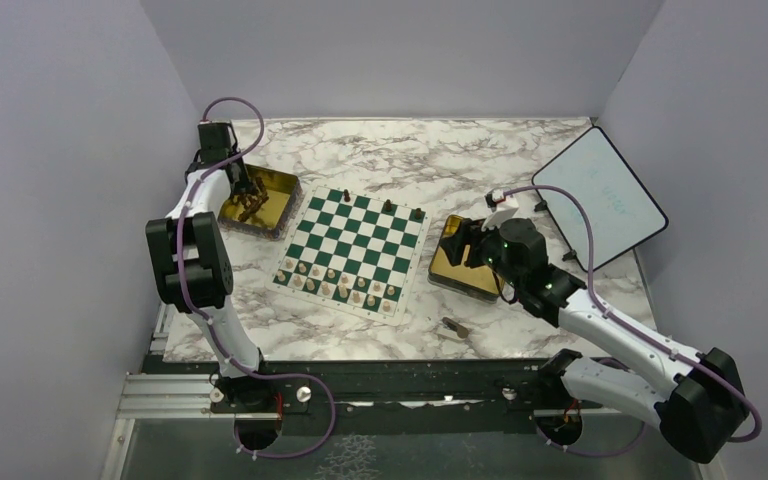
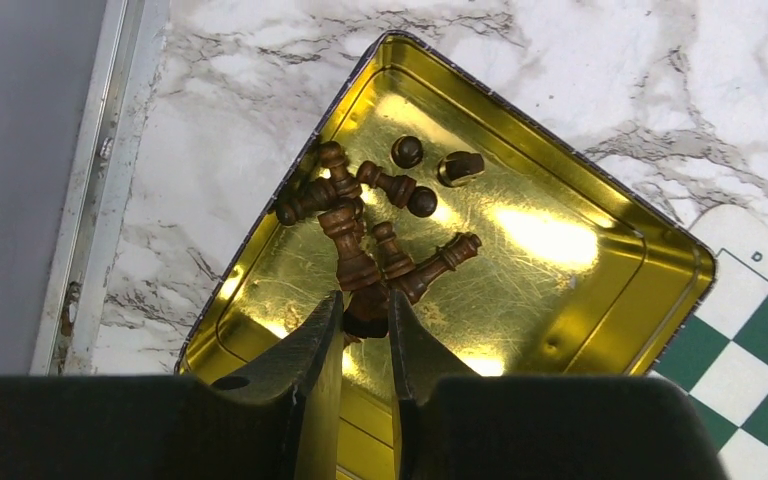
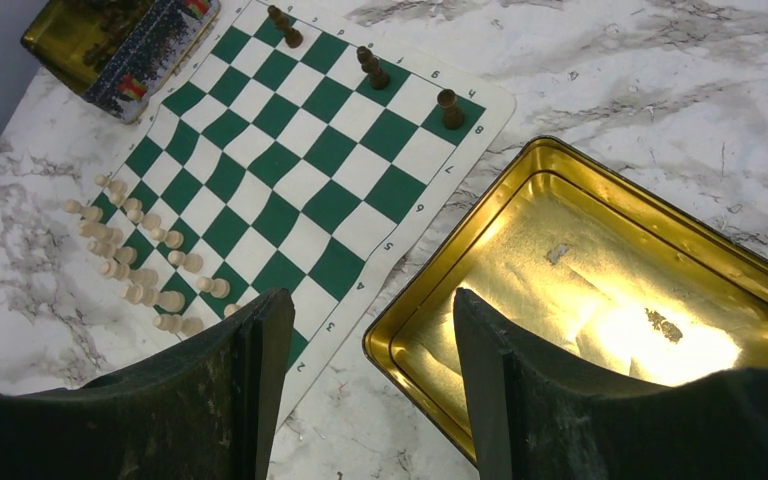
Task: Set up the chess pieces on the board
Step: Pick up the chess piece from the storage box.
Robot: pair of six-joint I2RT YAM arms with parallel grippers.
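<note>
The green-and-white board (image 1: 352,250) lies mid-table. Pale chess pieces (image 1: 345,285) fill its two near rows, and three dark ones (image 1: 388,205) stand on the far row. My left gripper (image 2: 365,308) reaches into the left gold tin (image 2: 560,300) and is shut on the base of a dark brown piece (image 2: 357,265) in a pile of several dark pieces (image 2: 400,185). My right gripper (image 3: 370,300) hangs open with nothing between its fingers, over the corner of the empty right gold tin (image 3: 600,300) beside the board's edge (image 3: 360,300).
A black-rimmed white tablet (image 1: 600,200) leans at the back right. One longish dark object (image 1: 454,326) lies on the marble in front of the right tin (image 1: 450,268). Grey walls close the table on three sides.
</note>
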